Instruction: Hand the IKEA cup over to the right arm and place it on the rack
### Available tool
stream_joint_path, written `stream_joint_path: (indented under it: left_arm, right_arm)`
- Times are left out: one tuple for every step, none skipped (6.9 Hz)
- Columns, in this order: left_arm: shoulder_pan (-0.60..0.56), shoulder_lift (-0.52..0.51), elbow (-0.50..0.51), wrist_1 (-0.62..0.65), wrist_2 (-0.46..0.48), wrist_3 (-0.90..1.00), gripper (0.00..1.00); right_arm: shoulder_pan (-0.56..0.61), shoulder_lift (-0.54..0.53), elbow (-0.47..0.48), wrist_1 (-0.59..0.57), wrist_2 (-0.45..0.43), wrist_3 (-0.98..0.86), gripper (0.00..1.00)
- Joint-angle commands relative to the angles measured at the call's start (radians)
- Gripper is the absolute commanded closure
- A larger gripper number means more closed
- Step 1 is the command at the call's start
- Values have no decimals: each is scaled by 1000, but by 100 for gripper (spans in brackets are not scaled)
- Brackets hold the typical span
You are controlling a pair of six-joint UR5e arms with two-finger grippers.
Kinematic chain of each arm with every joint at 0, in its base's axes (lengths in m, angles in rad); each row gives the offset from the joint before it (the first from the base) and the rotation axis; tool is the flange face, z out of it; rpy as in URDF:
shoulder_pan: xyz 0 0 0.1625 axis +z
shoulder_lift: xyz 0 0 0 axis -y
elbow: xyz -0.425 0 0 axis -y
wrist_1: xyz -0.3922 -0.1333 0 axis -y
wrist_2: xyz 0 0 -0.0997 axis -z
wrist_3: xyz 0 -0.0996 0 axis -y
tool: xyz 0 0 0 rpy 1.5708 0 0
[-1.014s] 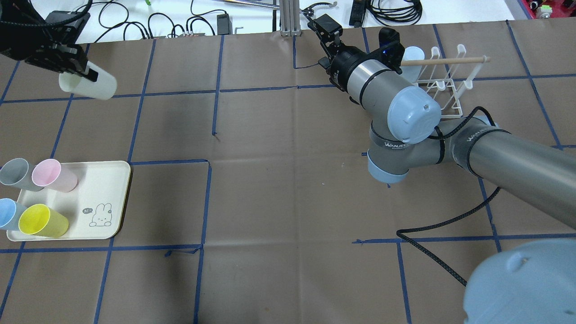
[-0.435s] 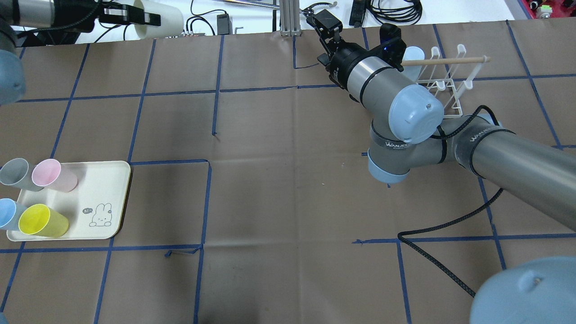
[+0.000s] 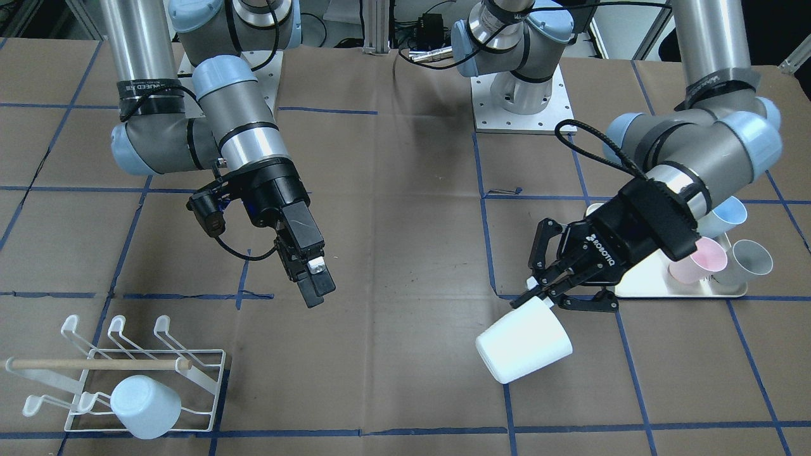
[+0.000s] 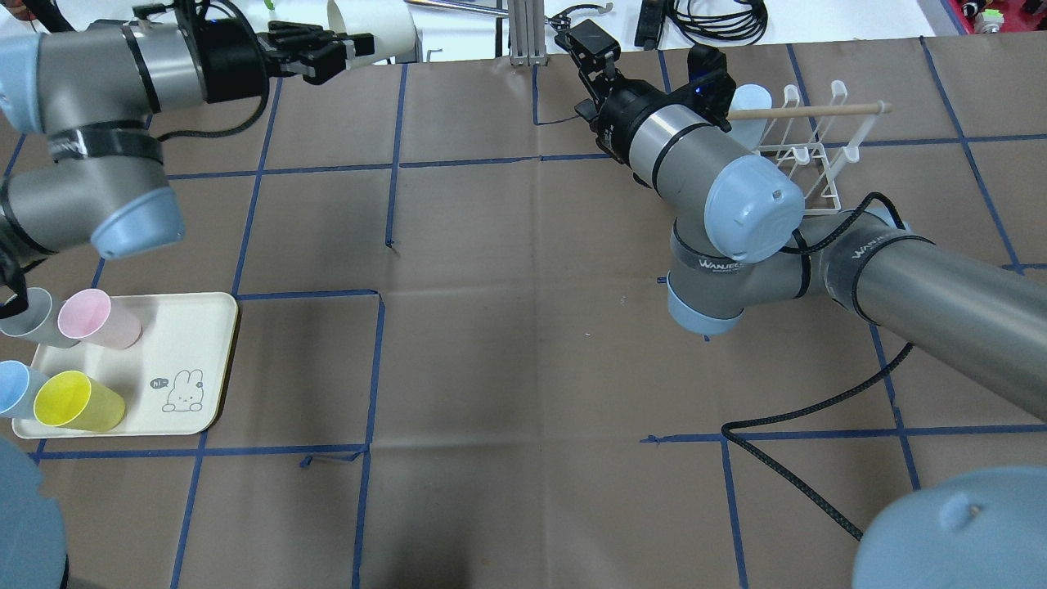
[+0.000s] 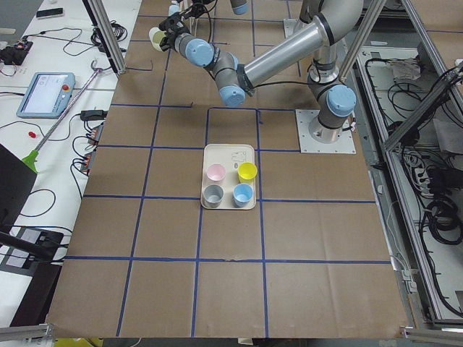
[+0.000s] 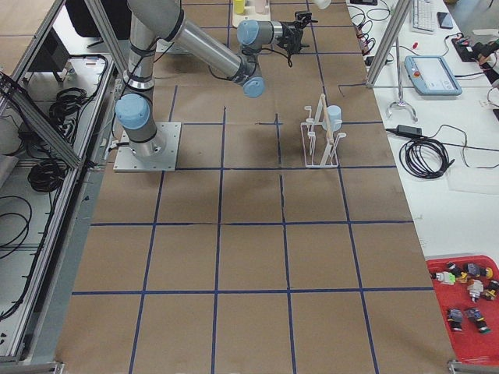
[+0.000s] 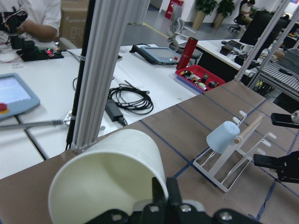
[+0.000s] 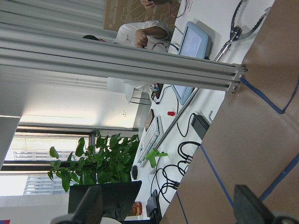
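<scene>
The IKEA cup (image 3: 523, 348), white, hangs tilted above the table with my left gripper (image 3: 540, 296) shut on its rim. From overhead, that cup (image 4: 378, 24) is at the table's far edge, left of centre, at the tip of my left gripper (image 4: 353, 42). The left wrist view looks into the cup (image 7: 106, 179), one finger pinching its wall. My right gripper (image 3: 315, 283) on the right arm (image 4: 703, 176) hovers empty near the middle; its fingers (image 8: 91, 205) stand wide apart. The white wire rack (image 3: 120, 373) holds a pale blue cup (image 3: 144, 405).
A cream tray (image 4: 192, 360) at the near left carries pink (image 4: 96, 317), grey, blue and yellow (image 4: 75, 401) cups. The rack (image 4: 806, 155) stands at the far right. A black braided cable (image 4: 806, 409) trails over the table by the right arm. Cables lie beyond the far edge.
My left arm has swung the white cup from the far left to the right along the table's far edge, toward the right gripper. The right arm has barely moved.
</scene>
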Motion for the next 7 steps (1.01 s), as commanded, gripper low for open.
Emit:
stream_joint_path:
  left_arm:
    - [-13, -106, -126, 498, -54, -225, 100]
    - [-30, -171, -123, 785, -40, -460, 100]
    - [-48, -218, -110, 958, -17, -606, 100]
    - [-56, -239, -111, 970, -5, -609, 100]
    - [-85, -224, -120, 969, -2, -620, 100]
    - [-131, -205, -126, 958, 48, -629, 99]
    - [-160, -193, -129, 944, 88, -638, 99]
  right_arm:
    - [0, -1, 2, 2, 9, 3, 0]
    - [2, -1, 2, 3, 18, 69, 0]
    - [3, -1, 9, -6, 39, 220, 1]
    - [11, 1, 18, -12, 53, 267, 2]
    - [29, 7, 20, -29, 46, 270, 2]
    - [40, 11, 17, -32, 36, 270, 2]
    - [49, 20, 11, -36, 36, 270, 4]
